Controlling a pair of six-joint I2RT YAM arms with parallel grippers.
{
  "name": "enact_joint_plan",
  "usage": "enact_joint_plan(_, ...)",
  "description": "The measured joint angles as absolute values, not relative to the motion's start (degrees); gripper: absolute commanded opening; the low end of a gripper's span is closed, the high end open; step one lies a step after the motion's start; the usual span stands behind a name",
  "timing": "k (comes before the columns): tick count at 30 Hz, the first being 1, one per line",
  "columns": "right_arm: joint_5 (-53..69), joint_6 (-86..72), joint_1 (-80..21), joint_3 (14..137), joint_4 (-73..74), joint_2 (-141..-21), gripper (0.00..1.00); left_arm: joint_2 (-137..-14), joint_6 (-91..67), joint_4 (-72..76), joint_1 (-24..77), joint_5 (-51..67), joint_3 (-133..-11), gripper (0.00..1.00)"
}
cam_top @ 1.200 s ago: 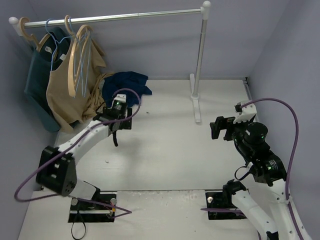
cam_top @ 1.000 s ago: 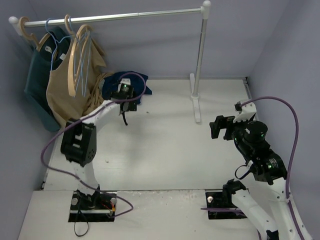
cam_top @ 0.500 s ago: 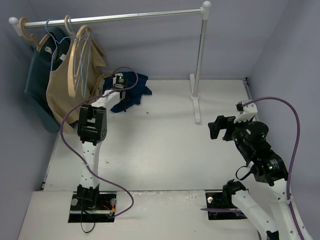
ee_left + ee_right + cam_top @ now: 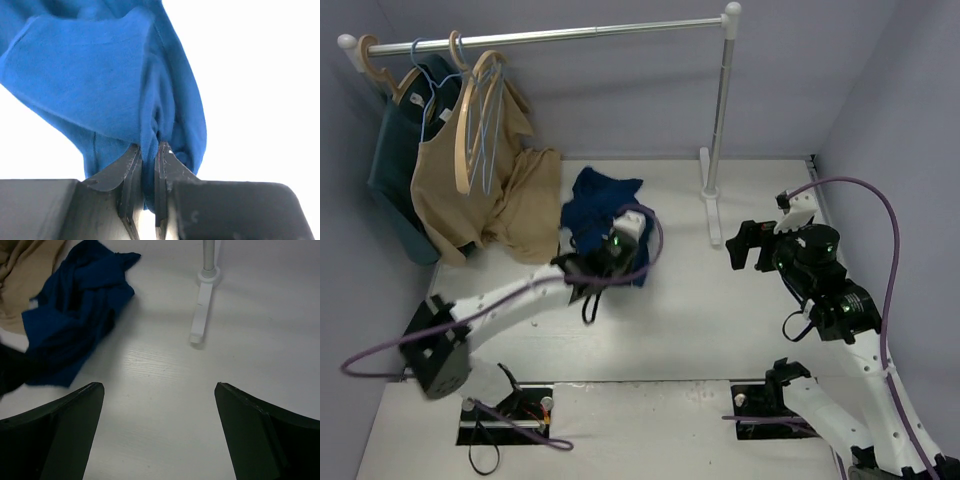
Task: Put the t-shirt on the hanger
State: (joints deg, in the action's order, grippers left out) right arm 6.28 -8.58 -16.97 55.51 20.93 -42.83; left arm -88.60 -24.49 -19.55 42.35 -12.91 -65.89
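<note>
**Fig.** Top view of the white, wood-grained table [image 4: 670, 320]. The t-shirt [image 4: 598, 202], navy, was held crumpled in the L gripper at approx. 11 o'clock from table ctr. The lower folds of a tan garment [image 4: 525, 205] rested on the surface at 10 o'clock, just beside the shirt's edge; contact could not be told. A white rack foot [image 4: 712, 212] stood at 1 o'clock, well apart from the shirt. The L mounting plate [image 4: 505, 418] sat at 7 o'clock and the R mounting plate [image 4: 765, 412] at 5 o'clock, both on the near edge.

**Robotics lab test cell**

A lab rig is being shown: a left arm [image 4: 510, 298] and a right arm [image 4: 825, 290] are being held on a white table [image 4: 680, 310], which is being enclosed by plain lilac walls [image 4: 620, 95]. A small clothes rail [image 4: 550, 36] is being used as a prop.
</note>
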Motion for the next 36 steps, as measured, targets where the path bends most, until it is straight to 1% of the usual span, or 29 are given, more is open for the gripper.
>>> enact_joint_plan(1,6.6,-8.6,-17.0,55.5,20.6,-43.4,1.00,-84.2,-26.3,-19.5,47.0,-13.3,-62.8,0.09)
enact_joint_plan(2,6.9,-8.6,-17.0,55.5,20.2,-44.0,1.00,-79.4,-28.8,-20.1,52.4,-13.8,-59.5,0.37)
enact_joint_plan(3,7.2,-8.7,-17.0,55.5,19.8,-44.7,1.00,-75.2,-30.9,-21.1,56.7,-14.2,-56.7,0.46)
enact_joint_plan(4,7.6,-8.8,-17.0,55.4,19.4,-45.4,1.00,-72.0,-33.1,-22.1,59.6,-14.7,-54.3,0.53)
enact_joint_plan(5,8.0,-8.9,-17.0,55.3,18.7,-46.1,0.98,-69.1,-35.6,-24.1,61.5,-15.6,-52.3,0.58)
enact_joint_plan(6,8.4,-9.1,-17.0,55.1,17.9,-46.7,0.96,-67.3,-37.6,-26.1,62.4,-16.7,-51.0,0.66)
enact_joint_plan(7,8.7,-9.2,-17.0,54.9,17.3,-47.4,0.95,-66.0,-39.7,-28.3,62.7,-18.2,-50.1,0.69)
enact_joint_plan(8,9.2,-9.4,-17.0,54.8,16.8,-48.2,0.89,-65.3,-41.6,-30.2,62.6,-19.7,-49.3,0.70)
enact_joint_plan(10,10.3,-10.0,-17.0,54.8,15.7,-50.3,0.82,-64.2,-44.4,-32.9,62.0,-22.7,-48.2,0.70)
enact_joint_plan(11,10.8,-10.3,-17.1,54.8,15.3,-51.4,0.76,-63.7,-45.2,-33.9,61.4,-23.8,-47.9,0.70)
enact_joint_plan(13,11.5,-10.9,-17.7,54.8,14.6,-54.3,0.69,-62.7,-45.6,-34.4,58.6,-24.4,-47.9,0.70)
enact_joint_plan(14,11.8,-11.1,-18.1,54.8,14.3,-55.7,0.62,-62.1,-45.5,-34.0,56.0,-23.2,-47.9,0.70)
enact_joint_plan(16,12.1,-11.9,-19.2,54.5,13.9,-58.4,0.57,-61.9,-45.2,-32.6,49.7,-20.9,-47.8,0.70)
enact_joint_plan(17,12.1,-12.3,-19.8,54.1,13.6,-59.4,0.52,-62.3,-44.9,-31.7,46.4,-19.1,-47.7,0.70)
enact_joint_plan(20,12.1,-13.8,-22.1,52.2,13.1,-61.7,0.47,-65.3,-43.3,-29.2,40.0,-15.3,-47.8,0.70)
enact_joint_plan(25,11.7,-17.1,-26.1,49.0,11.4,-66.2,0.47,-76.3,-39.8,-27.0,38.2,-7.4,-51.3,0.70)
enact_joint_plan(27,11.8,-18.7,-27.5,47.5,10.3,-68.5,0.50,-80.8,-38.9,-25.7,38.1,-4.8,-53.9,0.70)
enact_joint_plan(31,12.0,-21.8,-29.5,44.3,8.0,-72.5,0.59,-87.5,-37.7,-23.3,37.0,-1.0,-59.1,0.70)
enact_joint_plan(34,12.1,-24.2,-30.4,42.0,6.3,-74.7,0.63,-91.0,-37.0,-22.3,36.3,0.4,-62.8,0.70)
enact_joint_plan(36,12.0,-25.5,-30.9,41.0,5.4,-76.0,0.63,-93.1,-36.6,-21.6,36.0,1.3,-64.9,0.70)
